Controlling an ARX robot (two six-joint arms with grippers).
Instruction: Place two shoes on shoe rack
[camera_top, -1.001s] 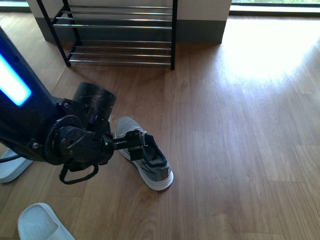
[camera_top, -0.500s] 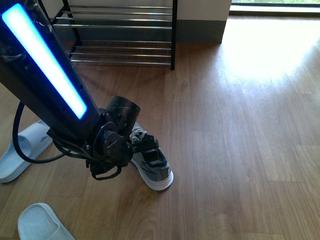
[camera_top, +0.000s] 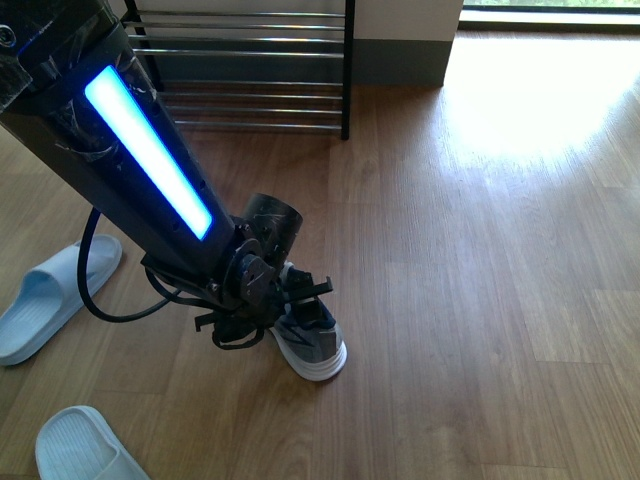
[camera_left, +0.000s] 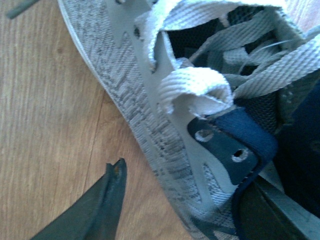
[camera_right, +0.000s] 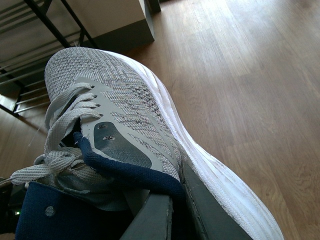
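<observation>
While the shoe rack (camera_top: 250, 60) is standing at the far wall, the left arm (camera_top: 150, 160) is reaching over the grey sneaker (camera_top: 318, 348) lying on the floor well short of it — heel toward the robot, toe rackward. Left gripper (camera_top: 303, 290) is straddling its collar wall, spread, not pinching. Right gripper (camera_right: 180, 210) is seemingly clamping a second sneaker (camera_right: 125, 100).

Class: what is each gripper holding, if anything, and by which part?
Right fingers grip one grey sneaker at its collar, by the side wall. Left fingers straddle the floor sneaker's side wall, open, holding nothing yet.
</observation>
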